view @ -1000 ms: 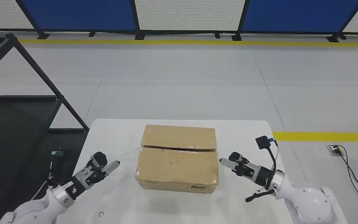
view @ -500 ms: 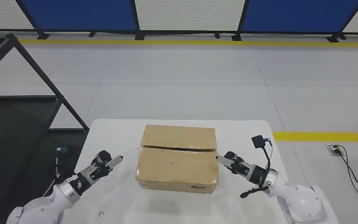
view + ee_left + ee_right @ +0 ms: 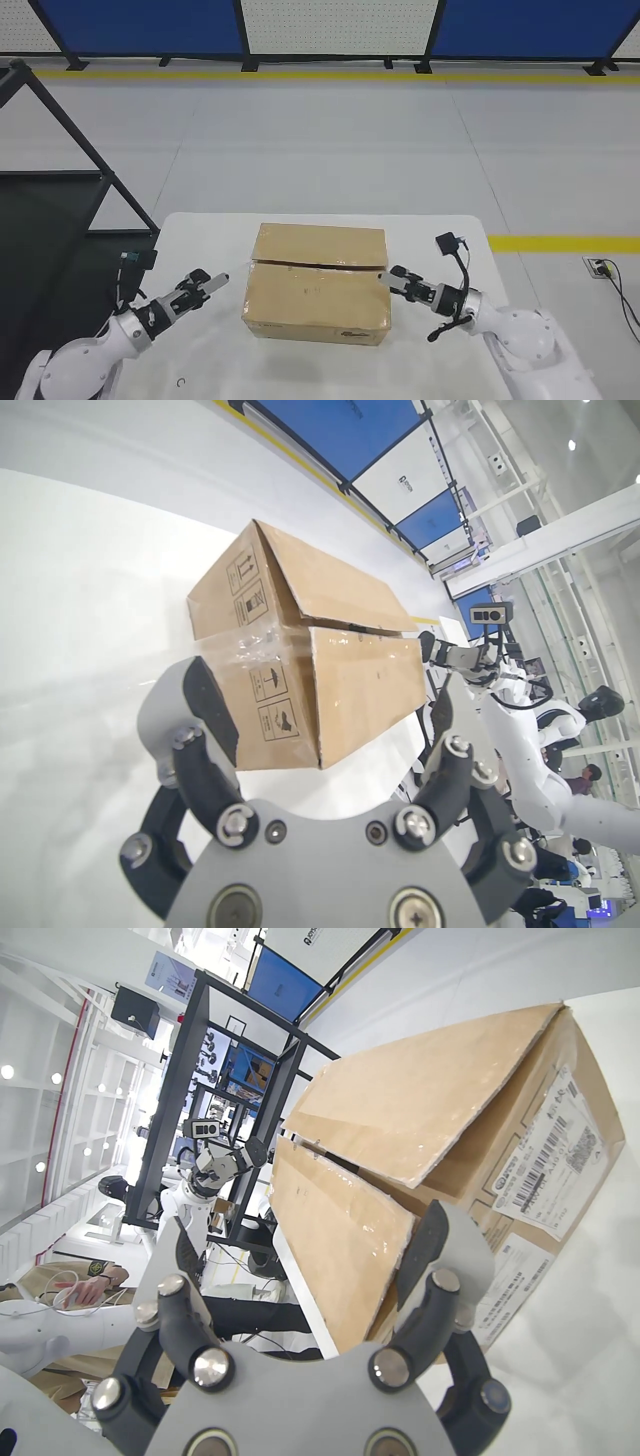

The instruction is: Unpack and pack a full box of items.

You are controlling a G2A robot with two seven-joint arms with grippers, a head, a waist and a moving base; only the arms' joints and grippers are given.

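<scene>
A brown cardboard box (image 3: 318, 290) sits mid-table with its two top flaps folded down and a narrow seam between them; torn clear tape clings to the flap edges. My left gripper (image 3: 212, 282) is open, a short gap off the box's left end, with the box (image 3: 320, 640) seen between its fingers (image 3: 210, 705). My right gripper (image 3: 392, 275) is open right at the box's right end. In the right wrist view one of its fingers (image 3: 430, 1238) lies by the near flap's corner, beside the labelled end face (image 3: 545, 1153). The box's contents are hidden.
The white table (image 3: 200, 235) has bare surface to the left, right and front of the box. A black metal frame (image 3: 60, 170) stands off the table's left side. A small dark ring (image 3: 180, 382) lies near the front edge.
Both grippers have closed in on the box: the left one moved forward and right toward its left end, the right one moved left up to its right end. The box has not moved.
</scene>
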